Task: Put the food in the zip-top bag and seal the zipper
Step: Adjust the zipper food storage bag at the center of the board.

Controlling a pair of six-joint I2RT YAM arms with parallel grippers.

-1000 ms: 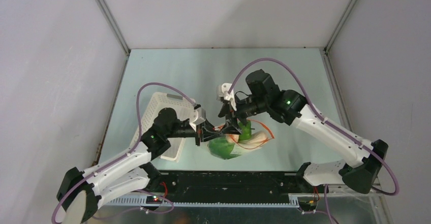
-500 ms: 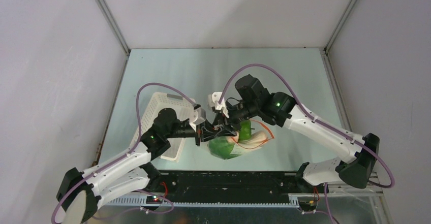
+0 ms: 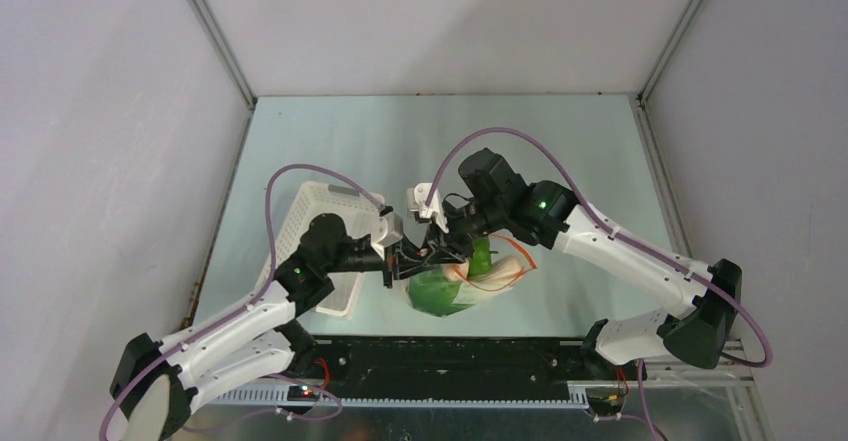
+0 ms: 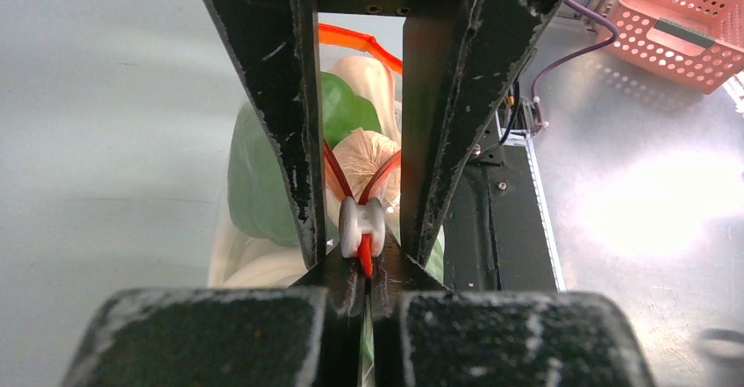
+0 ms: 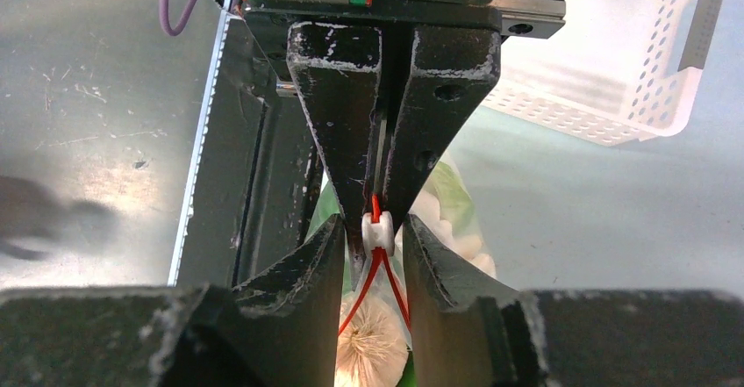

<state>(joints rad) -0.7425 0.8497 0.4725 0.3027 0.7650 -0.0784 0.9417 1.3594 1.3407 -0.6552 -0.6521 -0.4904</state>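
Step in hand: sealing.

Left tool (image 4: pixel 364 271): clamped tight on the end tab of the zipper (image 4: pixel 353 39), anchoring it.

The white slider (image 4: pixel 361 227) sits just ahead of its tips. The strips past it are parted, so I judge the mouth unsealed.

The zip-top bag (image 3: pixel 455 291) lies on the bench (image 3: pixel 400 141) beyond, with the food (image 4: pixel 263 176) inside.

Right tool (image 5: pixel 375 229): jaws partly open, straddling the slider from the opposite side. I can't confirm contact.

Next: pinch the slider squarely and draw it away from the left tool along the strip.

No legible writing.

Bright light, glare on the table (image 4: pixel 654 207), blurred near foreground.
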